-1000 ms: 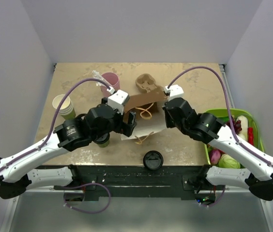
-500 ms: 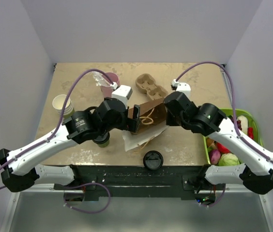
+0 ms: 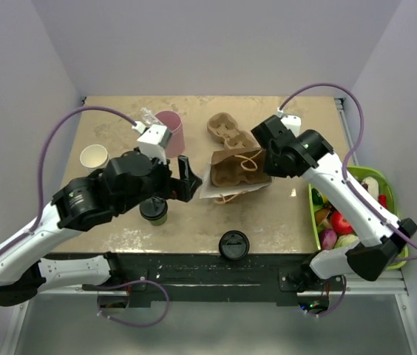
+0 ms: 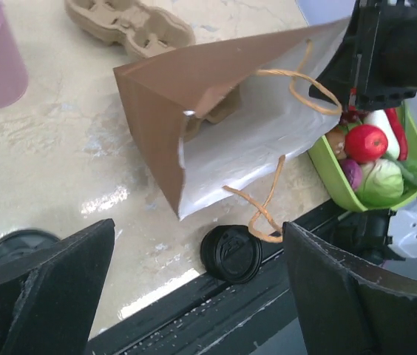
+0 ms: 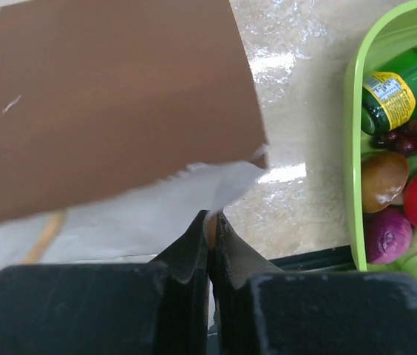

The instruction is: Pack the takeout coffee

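**Item 1. Right jaws** (image 5: 210, 222): clenched on the ragged white inner lip of the paper bag (image 3: 234, 171), at the corner of its mouth. As I judge it, I pin that lip so the mouth stays spread and the bag cannot slide across the bench (image 3: 290, 218).

**Item 2. Paper bag:** is held tilted, mouth open upward and toward the near edge of the bench. The white lining and both twine handles are showing. A pulp-coloured shape sits just inside the mouth, and I cannot tell what it is.

**Item 3. Left jaws** (image 4: 199, 225): released, spread wide, grasping nothing. They hang to the left of the bag, apart from it.

**Item 4. Takeout coffee** (image 3: 153, 211): upright on the bench with its lid on, tucked under my left wrist. It is beside the bag but apart from it, and not yet packed. It stands behind the spread fingers rather than between them, so I judge the left arm must draw back to reach it.

**Item 5. Not wanted:**
- loose black lid (image 3: 233, 244), at the near edge just below the bag
- cup carrier (image 3: 227, 129), behind the bag
- pink tumbler (image 3: 171, 129)
- stacked paper cups (image 3: 94, 157), far left
- green tray (image 3: 388, 188) of produce, at the right
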You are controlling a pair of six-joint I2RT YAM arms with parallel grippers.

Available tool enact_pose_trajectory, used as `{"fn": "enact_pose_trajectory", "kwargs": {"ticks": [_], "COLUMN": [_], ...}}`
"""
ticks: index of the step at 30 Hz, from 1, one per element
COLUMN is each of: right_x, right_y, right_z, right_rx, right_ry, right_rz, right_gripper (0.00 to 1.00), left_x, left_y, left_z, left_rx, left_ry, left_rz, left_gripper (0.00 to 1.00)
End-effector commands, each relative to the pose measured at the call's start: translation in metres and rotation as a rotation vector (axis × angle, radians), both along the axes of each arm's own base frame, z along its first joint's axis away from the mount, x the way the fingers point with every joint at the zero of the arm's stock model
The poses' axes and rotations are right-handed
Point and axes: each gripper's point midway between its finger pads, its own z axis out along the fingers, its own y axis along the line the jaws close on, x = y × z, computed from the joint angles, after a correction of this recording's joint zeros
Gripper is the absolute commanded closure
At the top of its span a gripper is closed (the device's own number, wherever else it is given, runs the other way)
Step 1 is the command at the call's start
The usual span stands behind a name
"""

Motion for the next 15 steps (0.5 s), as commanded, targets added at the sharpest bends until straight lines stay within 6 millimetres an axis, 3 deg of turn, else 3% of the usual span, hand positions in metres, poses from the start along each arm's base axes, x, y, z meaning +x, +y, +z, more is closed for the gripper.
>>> {"fn": "enact_pose_trajectory", "kwargs": {"ticks": [1,2,5,8,11,15], "right_x": [0.007,0.013,0.027,0.033,0.035,0.024], "right_y": [-0.008,-0.009,-0.014,-0.015,-0.013,-0.011], "right_z": [0.008,0.006,-0.001,-0.004,0.009,0.02], "right_rx": [-0.042,-0.05,-0.071,-0.104,-0.091,-0.039], "right_ry": [0.018,0.026,0.069,0.138,0.125,0.116], "right_rz": [-0.027,-0.034,-0.039,-0.025,-0.007,0.032], "right_gripper": [0.92,0.92,0.92,0.96,0.98,1.0], "left_x": [0.001,0.003,-0.003,-0.008,-0.008,-0.002], "left_y": [0.04,0.072,0.103,0.107,0.107,0.073], "left_z": [0.007,-0.009,-0.026,-0.034,-0.038,-0.032], "left_rx": [-0.039,0.055,0.096,0.076,0.062,0.022], "left_ry": [0.036,0.052,0.101,0.123,0.123,0.098], "left_rz": [0.202,0.324,0.459,0.468,0.471,0.349], "left_gripper": [0.0,0.0,0.0,0.0,0.0,0.0]}}
